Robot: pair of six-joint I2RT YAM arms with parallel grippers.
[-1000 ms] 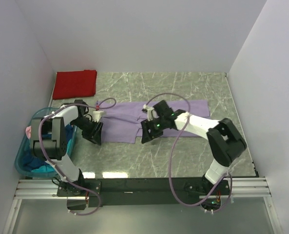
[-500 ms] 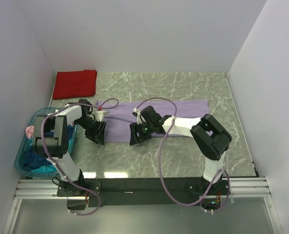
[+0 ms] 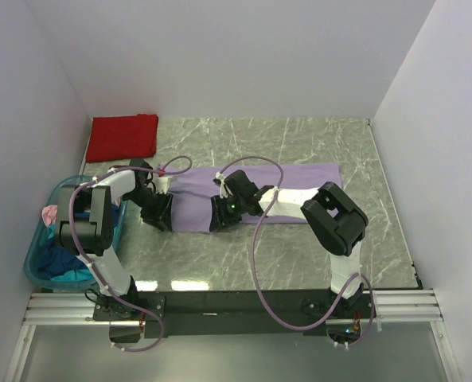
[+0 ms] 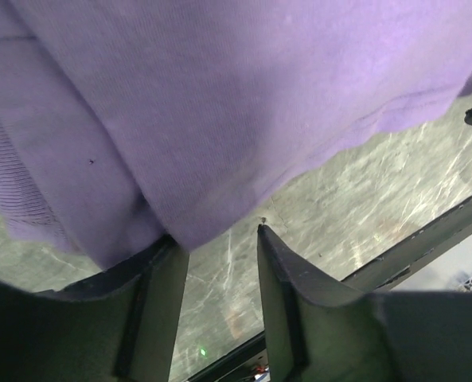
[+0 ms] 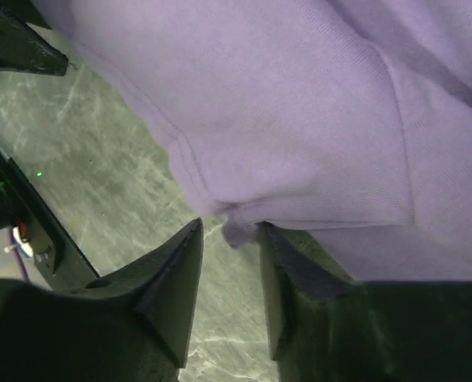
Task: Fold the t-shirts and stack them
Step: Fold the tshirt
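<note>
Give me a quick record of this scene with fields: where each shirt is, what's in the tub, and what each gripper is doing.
purple shirt: spread out as a long strip across the middle of the table
red shirt: folded, at the far left corner
tub: beside the left arm, holding pink cloth and blue cloth
left gripper: open, at the purple shirt's near left corner, hem over one finger
right gripper: open, at the near hem, a cloth corner between its tips
</note>
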